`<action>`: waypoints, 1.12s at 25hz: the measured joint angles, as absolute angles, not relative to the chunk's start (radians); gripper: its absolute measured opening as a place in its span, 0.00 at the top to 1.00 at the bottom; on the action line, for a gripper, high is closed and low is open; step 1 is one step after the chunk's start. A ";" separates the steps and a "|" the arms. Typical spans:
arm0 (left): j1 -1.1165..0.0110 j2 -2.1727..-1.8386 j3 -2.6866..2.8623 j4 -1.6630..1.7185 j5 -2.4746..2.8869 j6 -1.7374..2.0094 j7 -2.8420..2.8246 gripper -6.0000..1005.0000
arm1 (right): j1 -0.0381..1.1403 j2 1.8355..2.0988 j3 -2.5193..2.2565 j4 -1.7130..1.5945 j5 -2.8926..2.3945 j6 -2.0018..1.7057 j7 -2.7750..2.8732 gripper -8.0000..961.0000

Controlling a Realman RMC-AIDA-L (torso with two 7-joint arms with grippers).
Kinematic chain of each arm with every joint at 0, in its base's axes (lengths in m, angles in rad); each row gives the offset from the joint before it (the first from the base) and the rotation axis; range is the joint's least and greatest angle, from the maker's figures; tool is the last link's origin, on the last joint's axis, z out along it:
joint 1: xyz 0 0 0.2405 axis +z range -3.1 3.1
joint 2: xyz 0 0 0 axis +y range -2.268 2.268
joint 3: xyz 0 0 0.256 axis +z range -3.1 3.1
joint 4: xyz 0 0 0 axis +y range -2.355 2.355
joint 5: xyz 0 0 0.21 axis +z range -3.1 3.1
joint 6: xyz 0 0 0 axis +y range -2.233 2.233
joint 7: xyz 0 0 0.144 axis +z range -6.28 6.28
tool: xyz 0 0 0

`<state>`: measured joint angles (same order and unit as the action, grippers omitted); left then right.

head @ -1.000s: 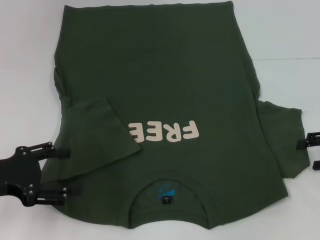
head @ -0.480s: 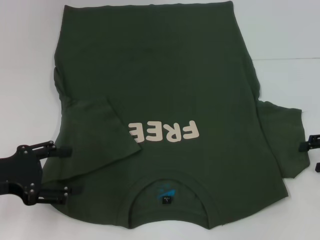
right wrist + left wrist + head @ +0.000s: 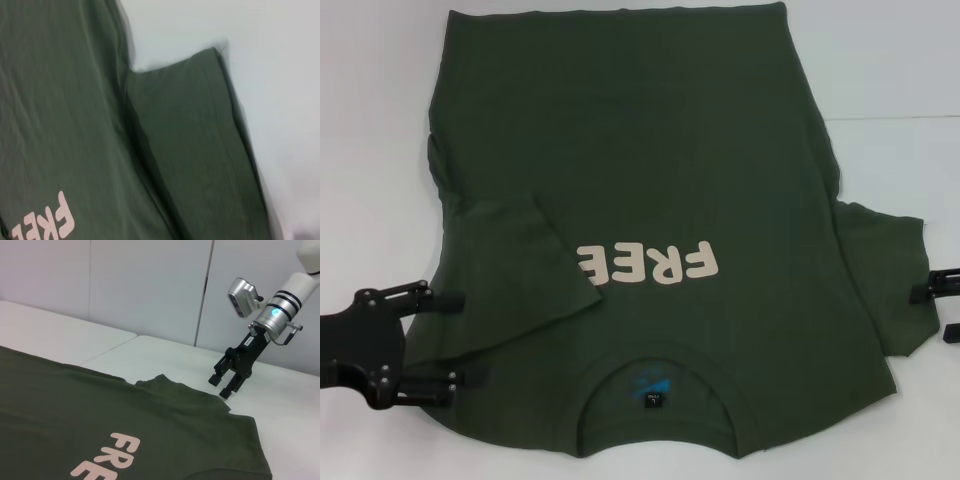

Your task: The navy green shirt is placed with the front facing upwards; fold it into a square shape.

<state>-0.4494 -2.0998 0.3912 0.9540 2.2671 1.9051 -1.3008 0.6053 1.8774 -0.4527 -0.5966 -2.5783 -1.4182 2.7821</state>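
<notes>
A white table (image 3: 370,120) carried the large dark olive-green cotton T-shirt (image 3: 650,180), spread front-up from the far edge to the near edge, cream "FREE" lettering (image 3: 648,264) showing. Its left sleeve (image 3: 510,270) lay folded inward over the chest; the right sleeve (image 3: 890,280) lay flat toward the right edge. The black left gripper (image 3: 455,338) sat wide open at the shirt's near-left shoulder edge. The black right gripper (image 3: 223,385) hovered open just beyond the right sleeve.

Black left gripper (image 3: 448,340) with silver screws; white right arm (image 3: 280,310), black-banded.
</notes>
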 joint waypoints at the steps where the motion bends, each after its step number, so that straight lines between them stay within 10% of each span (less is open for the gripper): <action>1: -0.449 -2.100 0.391 0.954 2.267 1.905 -1.301 0.07 | 0.605 1.877 -0.453 -0.597 -2.578 -1.418 2.782 0.17; 28: -0.452 -2.100 0.387 0.954 2.267 1.905 -1.302 0.07 | 0.633 1.890 -0.452 -0.569 -2.572 -1.395 2.775 0.17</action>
